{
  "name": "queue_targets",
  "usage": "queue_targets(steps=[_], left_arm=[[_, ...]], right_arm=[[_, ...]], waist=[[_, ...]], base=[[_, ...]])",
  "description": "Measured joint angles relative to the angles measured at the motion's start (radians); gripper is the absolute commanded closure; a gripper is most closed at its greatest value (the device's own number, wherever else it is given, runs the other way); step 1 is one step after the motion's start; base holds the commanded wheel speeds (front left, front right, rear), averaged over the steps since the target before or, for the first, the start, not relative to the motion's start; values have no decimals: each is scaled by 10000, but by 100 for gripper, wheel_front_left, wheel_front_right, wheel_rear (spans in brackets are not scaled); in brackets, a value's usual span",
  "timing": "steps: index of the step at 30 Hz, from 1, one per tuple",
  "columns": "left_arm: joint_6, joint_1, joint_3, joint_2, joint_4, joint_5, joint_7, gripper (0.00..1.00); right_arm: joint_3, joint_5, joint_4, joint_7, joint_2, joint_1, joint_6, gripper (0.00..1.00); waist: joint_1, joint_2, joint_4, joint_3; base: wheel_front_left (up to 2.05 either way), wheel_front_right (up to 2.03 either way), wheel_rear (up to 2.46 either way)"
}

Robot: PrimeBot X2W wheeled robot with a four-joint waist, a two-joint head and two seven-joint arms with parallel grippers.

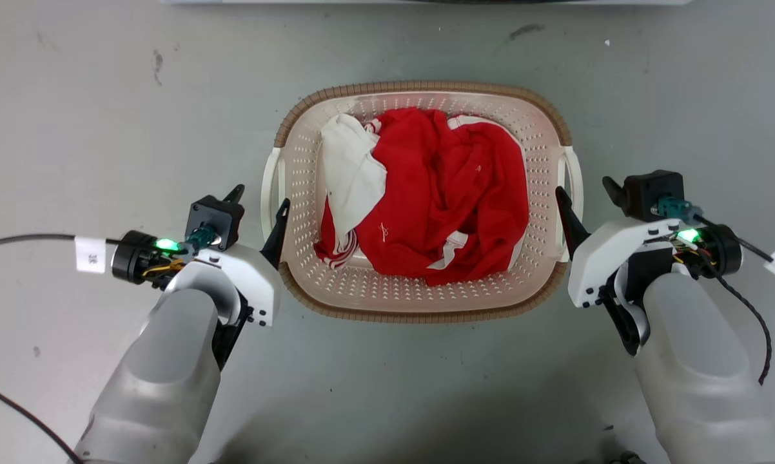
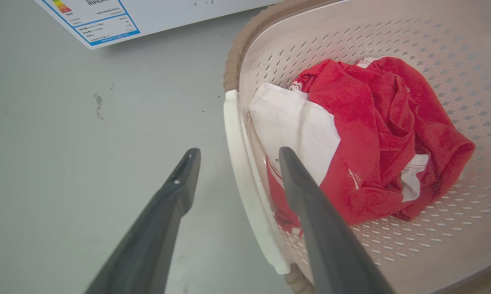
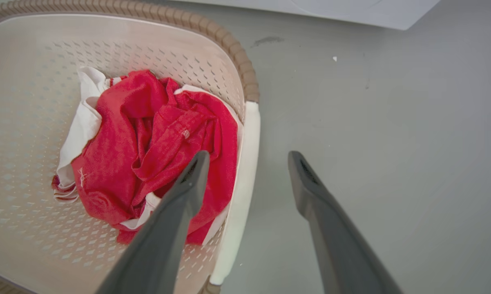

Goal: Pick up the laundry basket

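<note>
Both pairs of dark fingers are spread apart, each straddling a white side handle without clamping it. The left gripper (image 1: 262, 196) (image 2: 238, 152) has one finger inside the wall and one outside, with the left handle (image 1: 270, 187) (image 2: 245, 183) between them. The right gripper (image 1: 583, 187) (image 3: 249, 154) mirrors this at the right handle (image 1: 578, 180) (image 3: 241, 183). The laundry basket (image 1: 420, 87) sits on the grey floor (image 1: 104, 129) between the two arms. It is cream and rounded-rectangular, with rows of small perforations and a brown woven-look rim. Inside, a crumpled red garment (image 1: 452, 193) lies against a white cloth (image 1: 349, 167). Beyond the basket stands a white appliance (image 2: 168, 10) bearing a blue-bordered label.
</note>
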Motion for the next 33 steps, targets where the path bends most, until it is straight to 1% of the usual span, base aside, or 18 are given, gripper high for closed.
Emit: queue_targets(steps=[5,9,13,20,25,33], left_arm=[[0,-690,-926,165,671,-667,0,0],[0,-1061,-1538,313,1141,-1160,0,0],[0,-1406,-2452,328,1549,-1766,194,0],[0,-1843,-4149,665,1557,-2984,727,0],[0,-2127,-5223,920,1373,-3916,1319,0],[0,-2496,-6594,1317,991,-5342,1825,0]], right_arm=[[192,307,988,336,0,-655,0,0],[566,522,1498,435,6,-1066,0,0],[800,692,1981,602,4,-1476,0,0],[1091,859,2731,871,4,-1984,0,0],[1220,936,3087,965,4,-2342,0,0],[1281,957,3498,997,4,-2699,0,0]], waist=[[1,0,26,356],[0,0,9,535],[0,0,-14,706],[0,0,6,945],[0,0,23,1095],[-1,0,48,1246]], base=[[0,0,0],[0,0,0],[0,0,0],[0,0,0],[0,0,0],[0,0,0]])
